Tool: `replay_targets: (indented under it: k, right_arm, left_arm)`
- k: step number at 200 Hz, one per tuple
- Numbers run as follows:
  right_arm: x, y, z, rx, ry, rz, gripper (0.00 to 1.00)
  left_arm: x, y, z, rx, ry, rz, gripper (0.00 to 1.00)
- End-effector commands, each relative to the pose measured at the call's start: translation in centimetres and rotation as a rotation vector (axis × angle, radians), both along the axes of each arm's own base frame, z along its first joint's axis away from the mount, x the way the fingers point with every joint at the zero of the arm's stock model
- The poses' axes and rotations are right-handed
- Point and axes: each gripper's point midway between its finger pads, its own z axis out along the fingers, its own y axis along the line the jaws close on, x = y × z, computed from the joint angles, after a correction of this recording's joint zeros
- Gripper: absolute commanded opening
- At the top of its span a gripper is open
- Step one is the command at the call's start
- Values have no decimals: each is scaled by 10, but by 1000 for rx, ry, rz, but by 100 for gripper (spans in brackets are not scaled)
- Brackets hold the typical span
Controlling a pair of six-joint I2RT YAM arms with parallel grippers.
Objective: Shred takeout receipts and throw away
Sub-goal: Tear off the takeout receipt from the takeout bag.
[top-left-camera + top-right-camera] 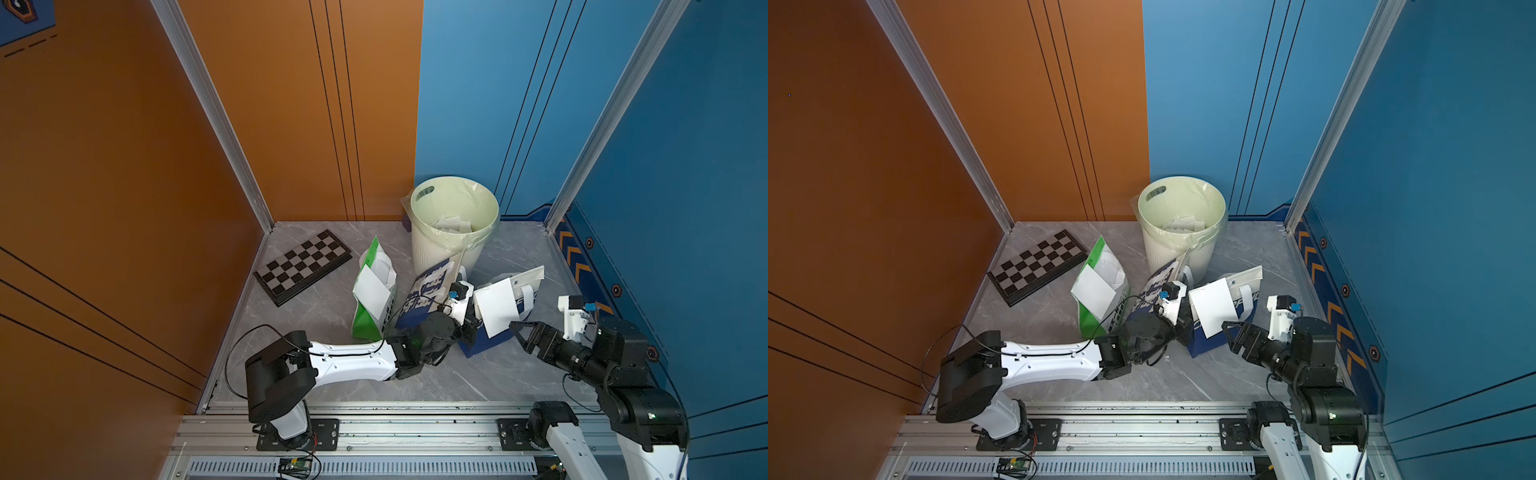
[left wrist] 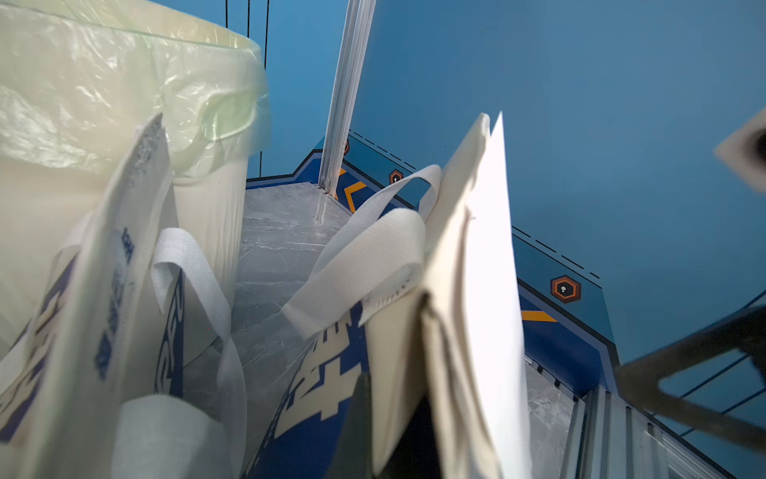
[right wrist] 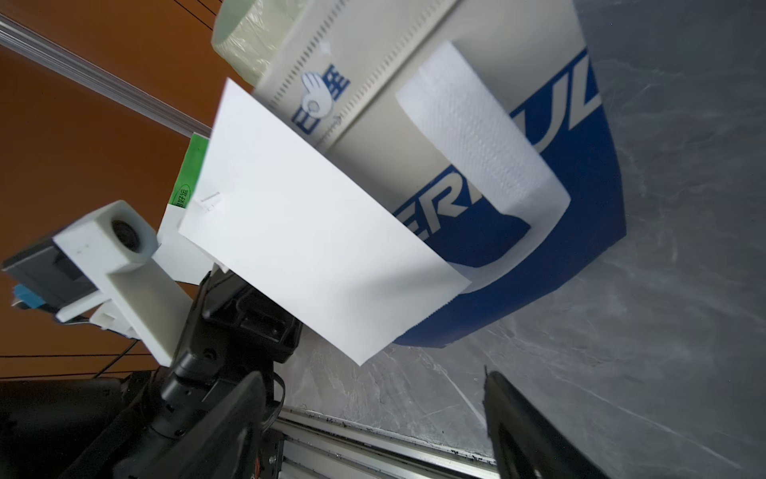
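- The right end effector (image 3: pixel 373 414) has its jaws apart, poised just short of the free corner of a white takeout receipt (image 3: pixel 315 232) and not touching it
- The left end effector (image 1: pixel 469 330) is closed, seemingly pinching the wall of the blue-white paper bag (image 3: pixel 597 199) that carries this receipt, which would steady the bag
- This receipt lies whole against the bag's side, and a small mark near its far edge looks like a staple, so I judge it must be pulled free before any tearing
- The bag's white looped handle (image 3: pixel 476 124) hangs just beside the receipt and could be caught by mistake
- A second receipt (image 1: pixel 372 293) sits whole on the green-white paper bag (image 1: pixel 365 326), beyond the left arm
- The lined trash bin (image 1: pixel 415 199) holds white paper pieces (image 1: pixel 451 224), so part of the job looks done, with two receipts left to shred
- Another blue-white bag (image 1: pixel 426 286) leans against the bin, partly crowding the way to it
- A chessboard (image 1: pixel 303 266) lies well apart on the grey counter (image 1: pixel 457 382)
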Motion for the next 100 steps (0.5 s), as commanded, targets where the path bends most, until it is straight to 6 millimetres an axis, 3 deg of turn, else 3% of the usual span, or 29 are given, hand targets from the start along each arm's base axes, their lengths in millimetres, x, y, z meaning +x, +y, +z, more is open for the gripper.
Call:
replay_targets:
  k: [1,22,44,100]
  right_arm:
    - [10,24,21,276,-62,38,93]
    - [17,28,27,405,-119,26,97]
    - [24,30,18,468,-118,15,97]
    - [37,41,9,479,-114,45,95]
  left_arm:
    - [0,1,33,-114,-24,20,0]
    - [0,1,32,-123,-11,14,0]
    - [0,0,33,-130,-5,7,0]
    - [0,0,33,-131,-4,-2,0]
